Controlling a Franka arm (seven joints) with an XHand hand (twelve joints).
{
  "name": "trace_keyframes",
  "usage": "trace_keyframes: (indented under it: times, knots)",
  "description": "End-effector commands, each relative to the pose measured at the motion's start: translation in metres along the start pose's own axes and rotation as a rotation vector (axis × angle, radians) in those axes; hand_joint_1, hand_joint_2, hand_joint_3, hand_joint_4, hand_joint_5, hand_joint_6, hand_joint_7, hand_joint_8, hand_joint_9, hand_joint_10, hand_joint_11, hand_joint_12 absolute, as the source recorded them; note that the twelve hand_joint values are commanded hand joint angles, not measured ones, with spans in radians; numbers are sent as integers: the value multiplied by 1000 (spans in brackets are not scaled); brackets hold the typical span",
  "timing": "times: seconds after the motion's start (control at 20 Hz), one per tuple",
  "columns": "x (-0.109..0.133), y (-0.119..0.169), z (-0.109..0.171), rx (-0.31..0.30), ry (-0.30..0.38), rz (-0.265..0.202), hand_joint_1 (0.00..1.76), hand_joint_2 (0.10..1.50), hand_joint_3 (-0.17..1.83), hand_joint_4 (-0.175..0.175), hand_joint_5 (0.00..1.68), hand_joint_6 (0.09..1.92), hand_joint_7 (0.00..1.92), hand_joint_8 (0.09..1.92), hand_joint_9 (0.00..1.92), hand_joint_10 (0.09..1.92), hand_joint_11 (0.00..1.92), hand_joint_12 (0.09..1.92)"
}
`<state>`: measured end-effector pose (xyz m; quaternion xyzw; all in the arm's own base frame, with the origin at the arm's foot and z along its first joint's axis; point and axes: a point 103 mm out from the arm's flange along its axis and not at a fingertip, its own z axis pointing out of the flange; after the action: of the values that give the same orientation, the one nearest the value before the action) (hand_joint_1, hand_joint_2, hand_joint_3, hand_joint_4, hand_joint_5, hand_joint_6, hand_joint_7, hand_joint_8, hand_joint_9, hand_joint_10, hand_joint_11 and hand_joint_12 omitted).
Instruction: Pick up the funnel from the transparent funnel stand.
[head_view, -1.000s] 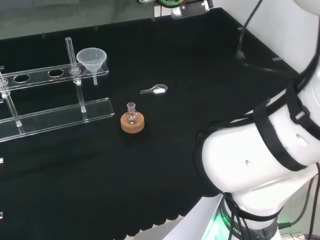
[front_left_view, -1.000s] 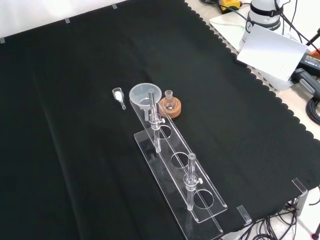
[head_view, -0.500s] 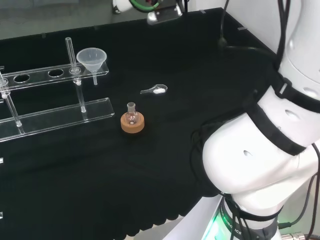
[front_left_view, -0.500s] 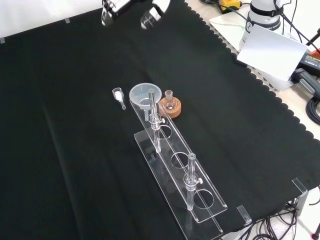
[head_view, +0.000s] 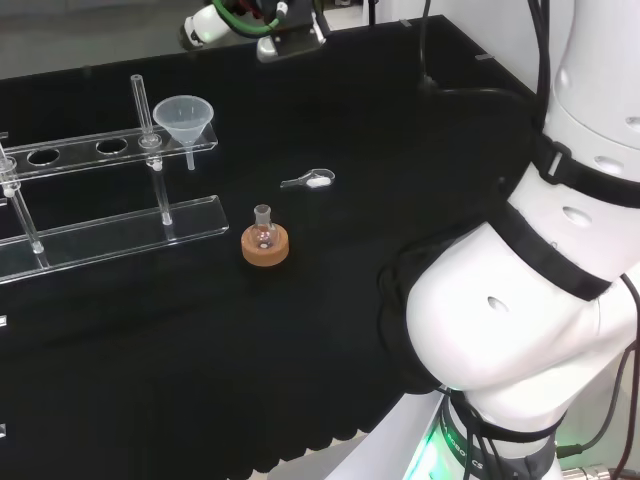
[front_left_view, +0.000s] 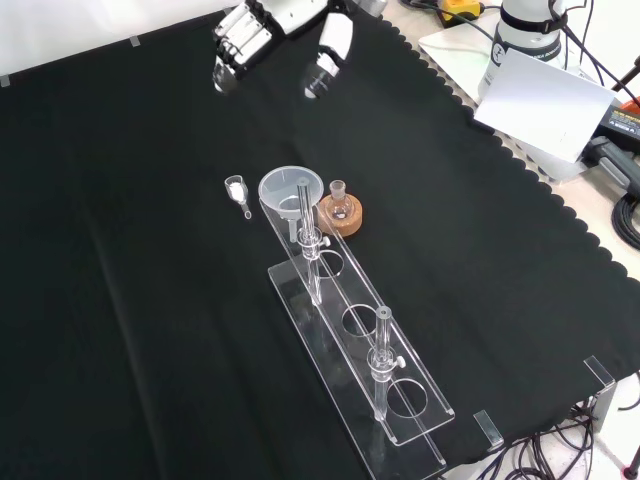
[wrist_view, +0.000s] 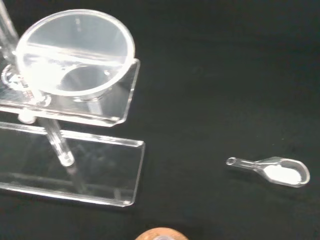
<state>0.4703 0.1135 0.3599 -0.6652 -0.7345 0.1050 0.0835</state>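
Currently the funnel (front_left_view: 290, 190) sits in the end hole of the transparent funnel stand (front_left_view: 357, 352), cone above the upper shelf, stem hanging below. Hand (front_left_view: 285, 35) hovers well apart, at the front view's top, fingers spread and empty. Judged light, thin-walled, slick clear plastic — likely to tip or slip. Best hold: cone rim, pinched from opposite sides, lifted straight up. Small spoon (wrist_view: 272, 170) lies near — avoid it.

The funnel (wrist_view: 75, 52) is clear, glossy plastic, seated in a transparent stand (wrist_view: 120, 107) of smooth, shiny acrylic-like sheet. Beneath the stand lies matt black cloth (front_left_view: 150, 350). Beside the stand, a cork ring (head_view: 265, 247) looks rough and dull brown. Near it, a small clear scoop (wrist_view: 272, 170) glints.
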Motion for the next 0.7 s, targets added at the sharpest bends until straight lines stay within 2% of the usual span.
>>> trace_keyframes:
  times: [0.05,0.45,0.65,0.7]
  knots:
    - [13,8,12,84,-35,-8,177,974,271,2,161,87,2,519,145,713,55,1428]
    - [31,16,23,165,-65,-1,296,840,191,3,77,87,0,409,55,791,37,1503]
    - [40,22,30,228,-78,55,359,805,158,-14,41,87,0,258,4,813,55,1546]
    - [43,23,31,228,-83,60,363,802,153,-19,29,87,0,232,1,803,59,1552]
